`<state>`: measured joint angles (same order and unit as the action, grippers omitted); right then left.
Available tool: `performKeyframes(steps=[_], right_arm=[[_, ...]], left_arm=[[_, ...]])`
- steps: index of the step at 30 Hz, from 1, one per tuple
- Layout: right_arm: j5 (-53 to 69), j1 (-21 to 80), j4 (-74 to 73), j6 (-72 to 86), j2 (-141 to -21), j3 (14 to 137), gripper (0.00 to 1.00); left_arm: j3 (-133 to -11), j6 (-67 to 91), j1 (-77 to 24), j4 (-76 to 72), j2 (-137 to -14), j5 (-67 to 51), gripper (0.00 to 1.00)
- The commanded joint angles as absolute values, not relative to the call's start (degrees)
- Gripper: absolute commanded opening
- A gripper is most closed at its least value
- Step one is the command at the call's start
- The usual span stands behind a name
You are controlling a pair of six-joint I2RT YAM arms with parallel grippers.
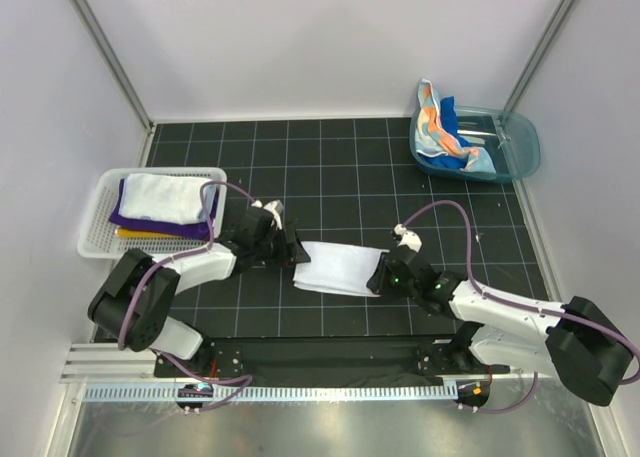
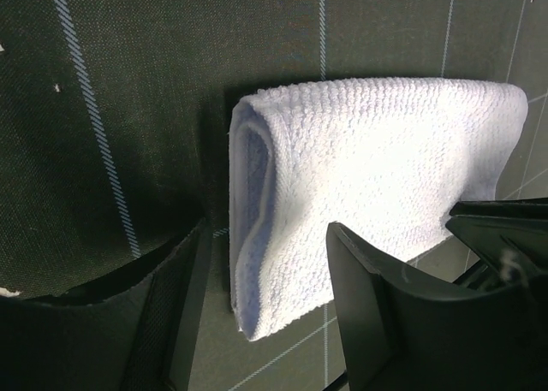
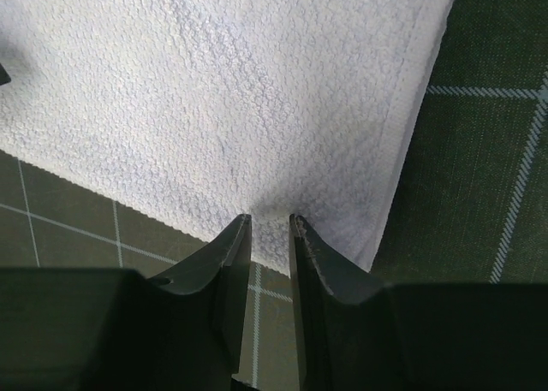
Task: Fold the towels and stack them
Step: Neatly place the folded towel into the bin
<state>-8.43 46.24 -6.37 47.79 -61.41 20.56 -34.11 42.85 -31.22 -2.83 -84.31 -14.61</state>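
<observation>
White towel (image 1: 340,267), black gridded mat (image 1: 330,167)

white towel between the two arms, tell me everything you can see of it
The white towel is nubby terry cloth with a stitched hem, folded into a flat rectangle on the black gridded mat. Its left end is open, with the layers' edges showing, and straddled by the open left gripper. The right gripper is partly open over the other end.
</observation>
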Motion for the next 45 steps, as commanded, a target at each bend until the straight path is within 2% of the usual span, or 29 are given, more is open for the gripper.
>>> performKeyframes(steps=[1,8,14,17,18,20,21,22,32,34,39,45], right_arm=[[-10.9,46.2,-7.5,48.6,-58.8,19.9,0.32],[-10.5,46.1,-6.7,48.3,-58.4,19.2,0.32],[-10.4,46.0,-7.4,48.1,-56.9,18.6,0.32],[-10.4,45.9,-7.9,47.6,-56.8,19.2,0.33],[-10.3,45.9,-8.0,47.5,-56.9,19.4,0.32],[-10.2,45.9,-8.8,47.2,-57.0,20.0,0.33],[-10.3,45.9,-9.1,46.8,-57.2,20.8,0.33],[-10.4,45.9,-9.5,46.7,-57.2,21.3,0.33],[-10.5,45.8,-14.1,43.2,-59.9,31.1,0.34],[-10.1,45.9,-13.9,43.0,-61.7,32.6,0.34],[-9.3,45.9,-14.2,42.2,-64.0,33.7,0.34],[-9.3,45.9,-15.1,41.2,-65.6,34.9,0.34]], left_arm=[[-30.4,43.0,-32.6,2.3,-86.7,-12.1,0.6],[-31.2,44.4,-36.8,3.3,-90.4,-8.3,0.57],[-32.4,44.9,-37.4,5.0,-90.5,-6.5,0.46],[-34.4,44.6,-37.4,6.7,-90.6,-6.9,0.32],[-35.1,43.9,-37.5,7.5,-90.5,-6.6,0.23],[-37.1,42.9,-37.5,10.5,-90.0,-5.5,0.13],[-37.9,41.8,-37.5,11.7,-89.3,-4.8,0.04],[-38.7,41.1,-37.5,13.0,-88.9,-4.1,0.01],[-55.2,30.7,-37.6,35.2,-82.4,16.5,0.0],[-61.8,27.7,-37.5,40.7,-81.0,26.2,0.0],[-65.6,23.2,-35.3,44.6,-79.8,32.2,0.0],[-65.7,15.2,-25.6,41.3,-72.3,31.8,0.0]])
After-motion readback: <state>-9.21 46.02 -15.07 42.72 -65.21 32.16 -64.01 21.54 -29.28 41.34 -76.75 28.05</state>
